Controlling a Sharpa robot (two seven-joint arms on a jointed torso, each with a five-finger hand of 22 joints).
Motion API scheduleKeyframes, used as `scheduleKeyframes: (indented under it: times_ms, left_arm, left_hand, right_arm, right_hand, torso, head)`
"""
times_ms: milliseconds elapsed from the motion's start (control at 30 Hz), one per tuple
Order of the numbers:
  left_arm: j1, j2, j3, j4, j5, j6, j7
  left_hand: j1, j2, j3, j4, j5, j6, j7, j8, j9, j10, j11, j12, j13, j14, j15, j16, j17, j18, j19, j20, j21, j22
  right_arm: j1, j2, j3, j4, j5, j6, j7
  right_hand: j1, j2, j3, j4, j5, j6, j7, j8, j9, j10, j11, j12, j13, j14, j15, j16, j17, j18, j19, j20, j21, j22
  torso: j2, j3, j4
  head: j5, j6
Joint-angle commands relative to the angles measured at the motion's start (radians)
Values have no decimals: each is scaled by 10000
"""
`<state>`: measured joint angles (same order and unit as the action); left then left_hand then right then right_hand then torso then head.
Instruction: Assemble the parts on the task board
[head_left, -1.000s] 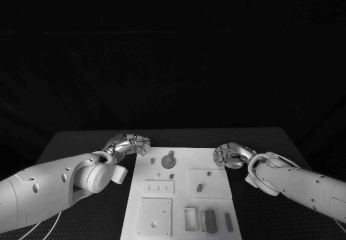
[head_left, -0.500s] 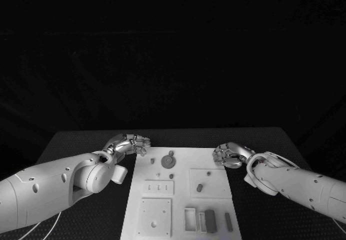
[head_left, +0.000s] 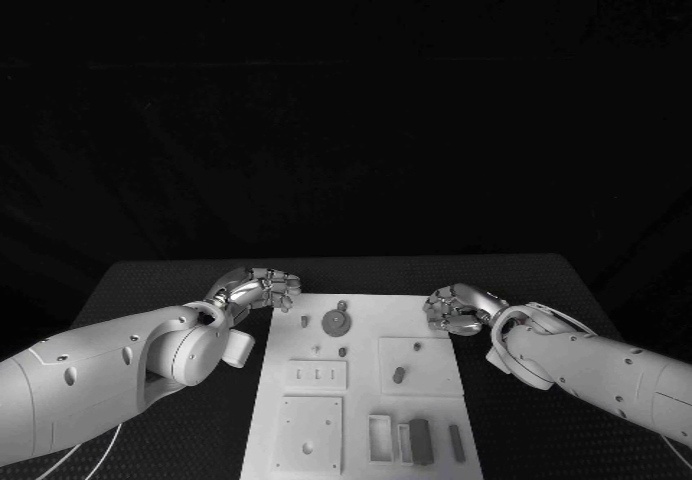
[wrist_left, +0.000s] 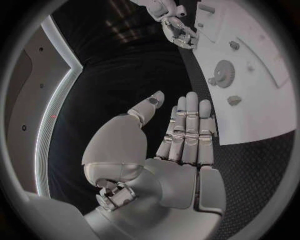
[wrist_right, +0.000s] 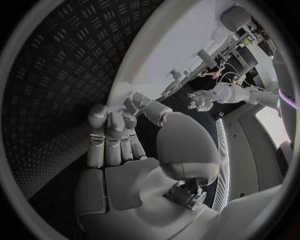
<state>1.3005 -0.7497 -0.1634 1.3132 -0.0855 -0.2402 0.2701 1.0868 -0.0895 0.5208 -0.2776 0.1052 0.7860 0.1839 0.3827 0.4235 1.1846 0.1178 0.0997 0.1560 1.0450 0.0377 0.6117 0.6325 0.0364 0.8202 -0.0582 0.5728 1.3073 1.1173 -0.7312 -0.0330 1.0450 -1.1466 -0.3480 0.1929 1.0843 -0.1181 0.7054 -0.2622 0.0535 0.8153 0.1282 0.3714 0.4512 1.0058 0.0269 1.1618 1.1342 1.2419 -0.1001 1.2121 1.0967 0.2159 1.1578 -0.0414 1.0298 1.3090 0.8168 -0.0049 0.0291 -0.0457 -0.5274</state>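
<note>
**Head view: both hands empty at the board's far corners**

Left hand (head_left: 260, 288) hovered and right hand (head_left: 459, 308) stayed low, fingers loosely apart, holding nothing. Small grey parts (head_left: 421, 441) lay at the white rectangular task board's (head_left: 361, 400) far edge. Reaching there first seemed wise.

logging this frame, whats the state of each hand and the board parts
left silver robot hand: open, empty, beside the board's far corner
right silver robot hand: open, empty, at the board's far right edge
white rectangular task board: flat on table
round grey gear: lying on board, untouched
</note>
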Motion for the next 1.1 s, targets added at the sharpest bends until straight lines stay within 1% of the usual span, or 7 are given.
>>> scheduleKeyframes:
  times_ms: [33, 167, 433, 600, 700, 933, 1100]
  left_arm:
    - [3, 9, 8, 26, -30, 152, 96]
    - [3, -1, 8, 23, -31, 153, 94]
    - [3, -6, 8, 28, -31, 158, 94]
    - [3, -7, 8, 17, -31, 157, 91]
    - [3, -7, 8, 11, -31, 155, 86]
    - [3, -12, 8, 17, -32, 150, 84]
    - [3, -18, 8, 17, -32, 149, 84]
  left_hand:
    - [-99, 10, -15, -38, -30, -6, 24, -31, 17, -14, 17, -46, 0, -58, 3, 4, -16, 170, -57, -29, 68, 17]
    - [-100, 12, -14, -37, -31, -4, 23, -32, 19, -12, 15, -47, 0, -59, 3, 4, -16, 170, -57, -28, 69, 16]
    - [-101, 12, -14, -37, -33, 0, 21, -32, 23, -10, 13, -50, 2, -59, 4, 4, -17, 170, -59, -28, 69, 15]
    - [-99, 14, -13, -37, -33, 2, 19, -33, 25, -9, 10, -51, 3, -59, 3, 4, -17, 170, -59, -28, 70, 15]
    - [-97, 15, -11, -38, -33, 3, 18, -33, 27, -7, 8, -52, 4, -59, 3, 4, -17, 170, -59, -29, 70, 14]
    - [-93, 16, -9, -41, -32, 4, 16, -35, 29, -6, 5, -54, 5, -60, 3, 5, -17, 171, -60, -29, 70, 14]
    - [-91, 16, -8, -42, -31, 5, 15, -36, 31, -6, 2, -56, 5, -60, 3, 5, -17, 171, -60, -29, 71, 14]
  right_arm:
    - [-39, 8, -23, -47, -136, 140, -248]
    - [-39, 11, -23, -54, -138, 131, -275]
    - [-39, 37, -23, -72, -139, 29, -296]
    - [-39, 38, -23, -49, -139, -82, -392]
    - [-40, 37, -23, -29, -139, -101, -465]
    - [-40, 21, -23, 45, -139, -219, -579]
    - [-41, 19, -23, 112, -137, -224, -600]
  right_hand:
    - [-126, 93, -2, 53, -48, 1727, -208, 74, 15, -336, -284, 48, -15, 28, -84, 40, 11, 459, 95, -25, 74, 149]
    - [-145, 191, 36, 63, -49, 1872, -268, 170, 66, -282, -339, 69, -22, 67, -134, 46, 13, 459, 130, -46, 89, 145]
    - [-169, 237, 59, 39, -49, 1981, -322, 266, 137, -248, -391, 72, -33, 91, -183, 39, 11, 459, 151, -63, 92, 138]
    - [-182, 274, 78, 6, -49, 2072, -369, 356, 210, -168, -437, 102, -35, 149, -226, 51, 11, 459, 200, -78, 114, 137]
    - [-221, 323, 73, -37, -49, 2177, -421, 479, 321, -96, -484, 169, -3, 184, -270, 52, 11, 459, 233, -87, 127, 135]
    - [-309, 438, 61, -132, -49, 2195, -459, 610, 500, -70, -520, 283, 93, 209, -305, 60, 25, 459, 256, -101, 136, 133]
    - [-429, 549, 72, -191, -47, 2163, -481, 733, 715, -114, -541, 366, 187, 206, -324, 57, 38, 459, 247, -106, 130, 132]
  torso:
    - [-1, 0, -2]
    - [-2, 2, -7]
    - [-3, 5, -12]
    - [-1, 4, 2]
    - [-3, 5, -1]
    - [-2, 5, -5]
    - [0, 10, -8]
  head:
    - [-8, -5]
    - [-8, -6]
    - [1, -15]
    - [-20, -33]
    - [-28, -44]
    - [-23, -53]
    - [-34, -62]
